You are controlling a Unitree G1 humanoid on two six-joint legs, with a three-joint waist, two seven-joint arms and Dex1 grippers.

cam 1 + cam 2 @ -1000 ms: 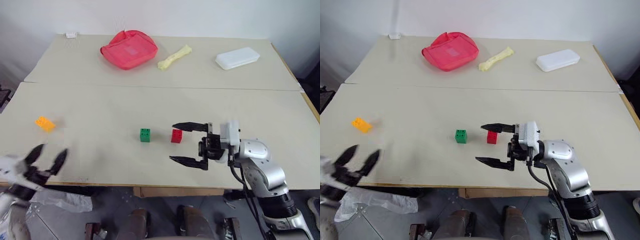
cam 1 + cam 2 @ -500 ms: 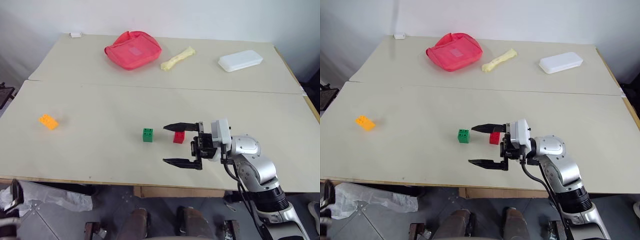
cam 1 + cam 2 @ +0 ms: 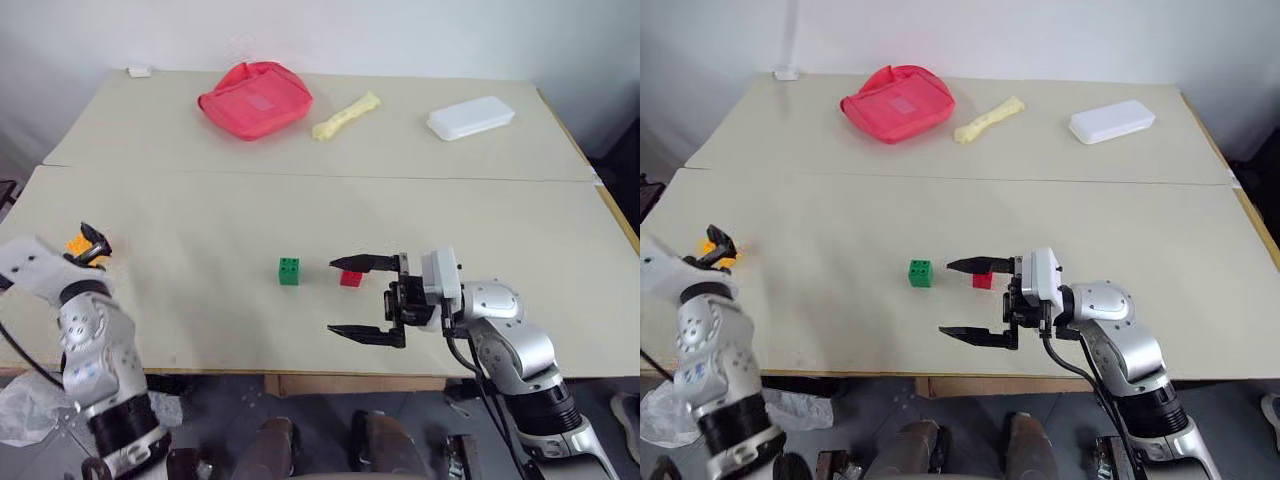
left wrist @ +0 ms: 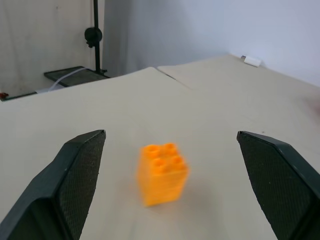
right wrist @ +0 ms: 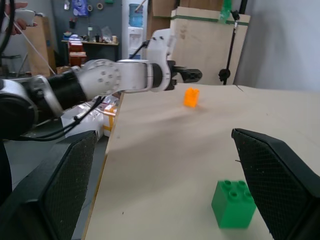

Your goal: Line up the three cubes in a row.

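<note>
Cubes apart, both grippers spread wide

Orange cube [image 4: 162,172] stood alone near the left edge of the table [image 3: 200,210], upright with its studs up, well apart from the other two blocks. The left gripper [image 4: 170,190] sat level just short of it, its two black fingers [image 4: 75,180] spread wide with the block centred in the gap ahead of them and touching neither. In the head views the orange block was mostly hidden behind that gripper [image 3: 90,245], with only a sliver of orange showing at its tip.

Near the middle of the front table, the green cube [image 3: 289,271] and the red cube [image 3: 351,278] stood side by side with a small gap between them, green to the robot's left of red. The right gripper [image 3: 360,298] hung level there, pointing toward the robot's left, its fingers released and wide apart, holding nothing. Its upper finger [image 3: 362,263] crossed just over the red block in the head views, partly covering it; whether it touched could not be told. The right wrist view showed the green cube [image 5: 233,203] between the spread fingers, and the orange one [image 5: 191,97] far beyond, at the tip of the left gripper [image 5: 192,75].

On the far table lay a red pouch [image 3: 255,99], a pale yellow bone-shaped item [image 3: 346,114], a white flat box [image 3: 470,117] and a small white object [image 3: 139,71] at the back left corner.
</note>
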